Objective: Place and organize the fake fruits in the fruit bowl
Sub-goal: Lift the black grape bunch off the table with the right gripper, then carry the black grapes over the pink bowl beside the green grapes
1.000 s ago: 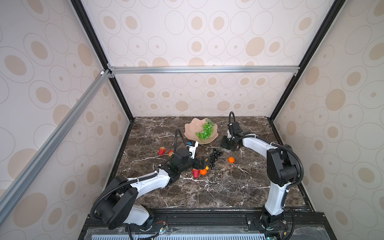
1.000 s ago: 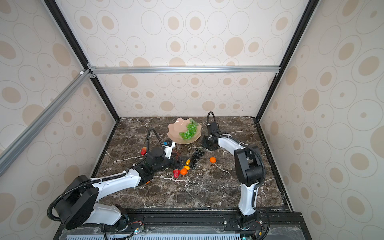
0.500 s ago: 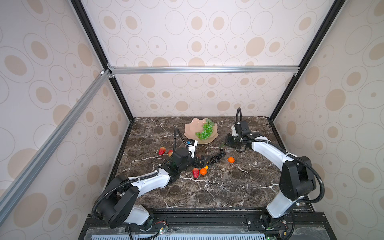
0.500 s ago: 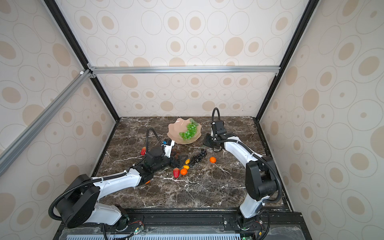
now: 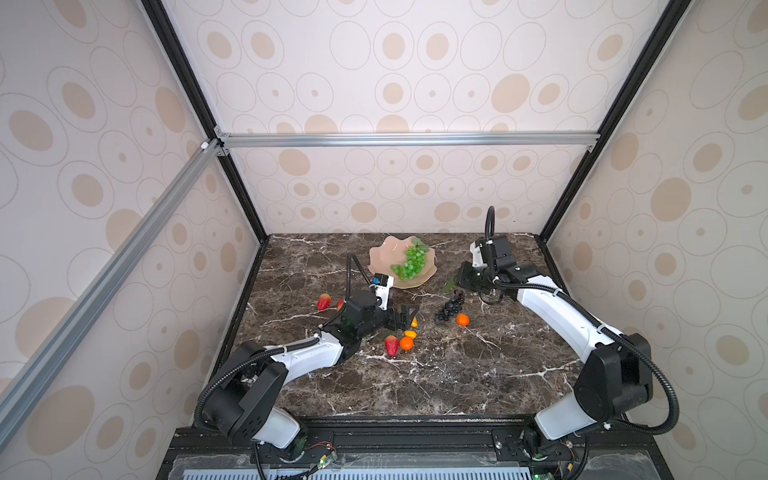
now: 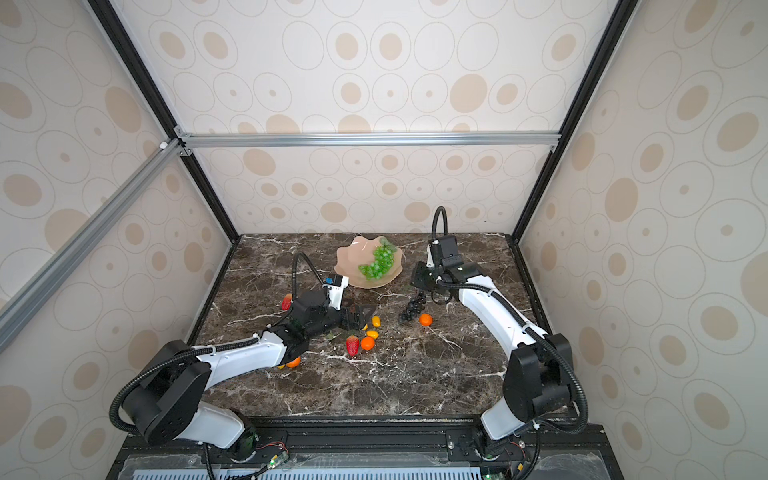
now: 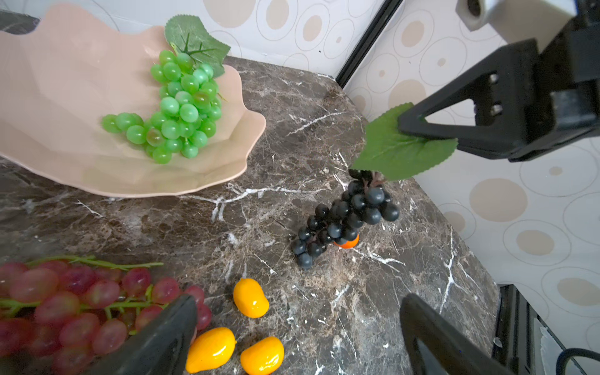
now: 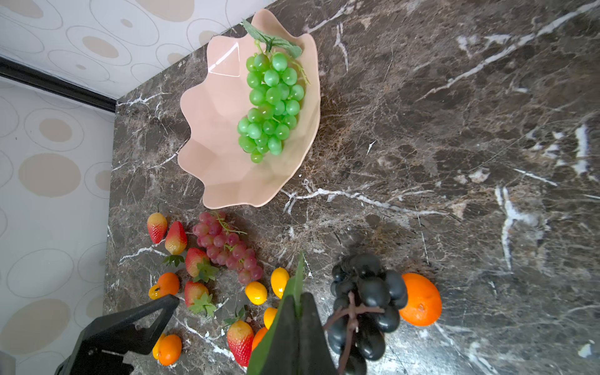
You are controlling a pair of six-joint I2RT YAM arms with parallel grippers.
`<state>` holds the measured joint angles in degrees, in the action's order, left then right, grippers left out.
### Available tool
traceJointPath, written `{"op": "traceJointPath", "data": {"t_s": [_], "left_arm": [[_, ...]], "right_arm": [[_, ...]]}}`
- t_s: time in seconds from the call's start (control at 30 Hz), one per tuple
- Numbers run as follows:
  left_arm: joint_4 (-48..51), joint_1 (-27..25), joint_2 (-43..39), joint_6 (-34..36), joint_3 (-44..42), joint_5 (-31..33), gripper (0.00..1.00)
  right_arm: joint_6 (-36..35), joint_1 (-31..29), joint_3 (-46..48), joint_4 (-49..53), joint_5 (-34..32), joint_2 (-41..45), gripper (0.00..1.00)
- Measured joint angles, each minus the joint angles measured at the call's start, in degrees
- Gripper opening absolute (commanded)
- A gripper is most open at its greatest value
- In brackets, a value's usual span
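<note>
Since a second before, the right arm had been stretched out from its folded pose, and the black grapes (image 7: 344, 220) had been drawn away from the yellow ovals (image 7: 250, 298) and partly raised. The right gripper (image 8: 296, 302) was seen clamped tight on the leaf (image 7: 396, 152) of that bunch, with its fingers (image 7: 487, 144) pressed on the leaf from both sides. The bunch was hung slanting below the closed fingers, its lower end down at the table (image 8: 454, 130); whether it was touching could not be told. A tangerine (image 8: 420, 300) was seen just beside the bunch, on the table. The left gripper (image 7: 298, 302) was held low with its fingers spread wide, gripping nothing. The yellow ovals were lying just ahead of and between those fingers, and the red grapes (image 7: 74, 305) were just beside one of them. The bowl (image 7: 65, 81) was set well ahead of the left fingers, apart from both grippers, with only the green grapes (image 7: 175, 110) in it. Strawberries (image 8: 175, 237) were left on the table near the red grapes.
</note>
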<state>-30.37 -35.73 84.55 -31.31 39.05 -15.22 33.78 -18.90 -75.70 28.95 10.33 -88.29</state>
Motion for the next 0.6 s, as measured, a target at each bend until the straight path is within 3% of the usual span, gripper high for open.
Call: {"op": "traceJointPath", "data": {"t_s": [0.4,0.6], "left_arm": [[-0.50,6.54,1.09,-0.87,4.50,-1.97,0.98],[-0.46,8.28,3.72,-0.87,7.52,-2.27,0.98]], "right_arm": [[-0.98,0.00,-15.21,3.30,-0.04,-0.15,0.00],[-1.31,-0.11,-24.74,3.82,0.17,-5.40,0.00]]}}
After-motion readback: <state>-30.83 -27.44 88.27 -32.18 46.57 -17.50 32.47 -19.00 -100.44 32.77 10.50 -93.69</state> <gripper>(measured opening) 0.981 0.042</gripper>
